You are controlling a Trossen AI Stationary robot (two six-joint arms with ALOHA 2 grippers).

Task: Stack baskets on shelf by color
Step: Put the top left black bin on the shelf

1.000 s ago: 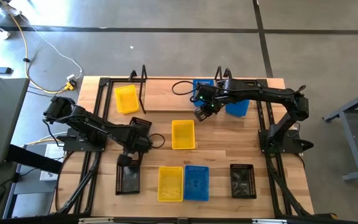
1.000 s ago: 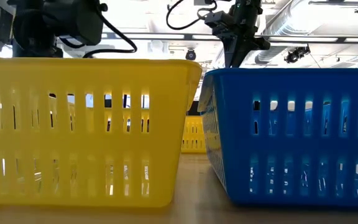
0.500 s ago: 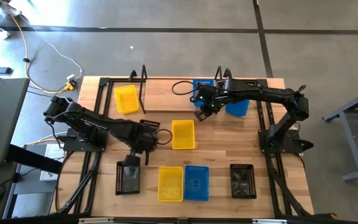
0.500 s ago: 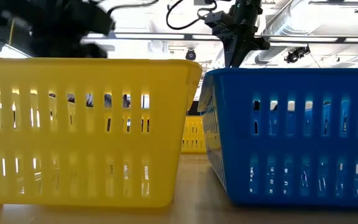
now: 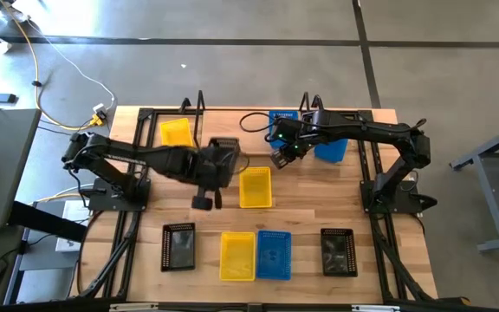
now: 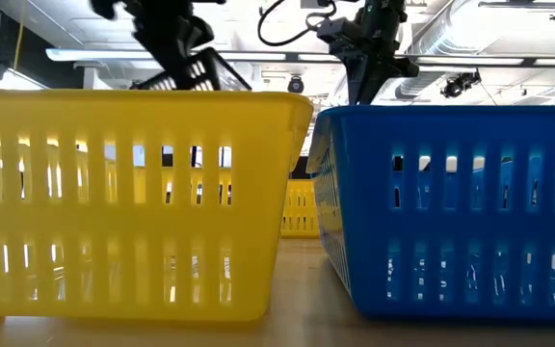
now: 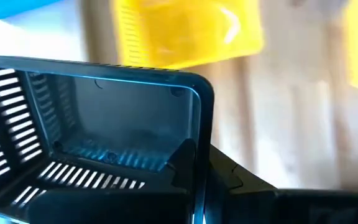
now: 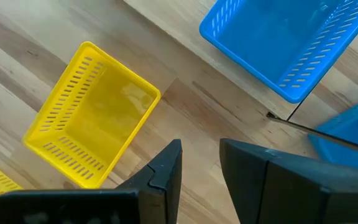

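High view shows the left gripper (image 5: 217, 165) clamped on the rim of a black basket (image 5: 224, 154), held above the table just beside a yellow basket (image 5: 255, 187). Right gripper (image 5: 281, 156) hangs with fingers slightly apart, empty, near the shelf (image 5: 232, 134) and a blue basket (image 5: 330, 150).

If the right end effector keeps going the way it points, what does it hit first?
Probably bare tabletop. The right end effector is empty, aimed between the yellow basket and a blue basket; depth is unclear.
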